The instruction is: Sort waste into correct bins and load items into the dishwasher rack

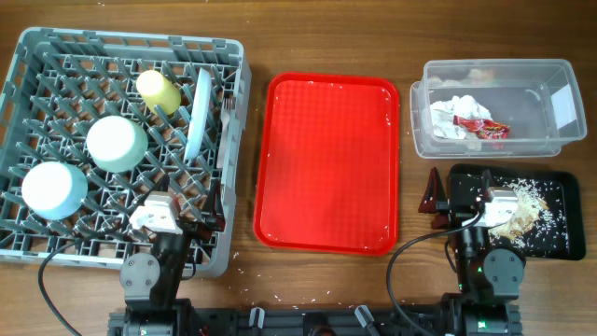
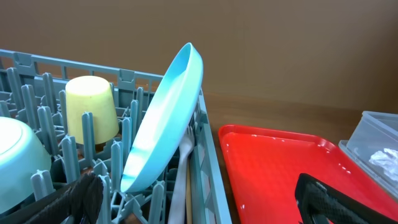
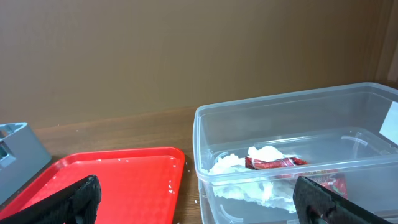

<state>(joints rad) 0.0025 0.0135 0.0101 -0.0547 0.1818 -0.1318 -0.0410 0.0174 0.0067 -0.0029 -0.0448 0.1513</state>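
Note:
The grey dishwasher rack (image 1: 235,65) at the left holds an inverted yellow cup (image 1: 159,91), an upright mint-blue plate (image 1: 197,117), an inverted mint bowl (image 1: 117,143), a pale blue dish (image 1: 54,189) and a white fork (image 1: 225,112). The left wrist view shows the plate (image 2: 165,118), cup (image 2: 92,109), fork (image 2: 181,174) and a wooden chopstick (image 2: 188,202) beside it. The clear tub (image 1: 550,70) holds white tissue (image 1: 454,116) and a red wrapper (image 1: 492,129). The black tray (image 1: 560,182) holds the rice clump (image 1: 524,210). My left gripper (image 1: 187,210) (image 2: 205,208) is open and empty over the rack's front right corner. My right gripper (image 1: 460,189) (image 3: 199,208) is open and empty, facing the tub (image 3: 205,118).
A flat red tray (image 1: 326,163) with a few crumbs lies between the rack and the bins. It also shows in the left wrist view (image 2: 280,168) and the right wrist view (image 3: 112,174). Rice crumbs are scattered on the wooden table near the front edge.

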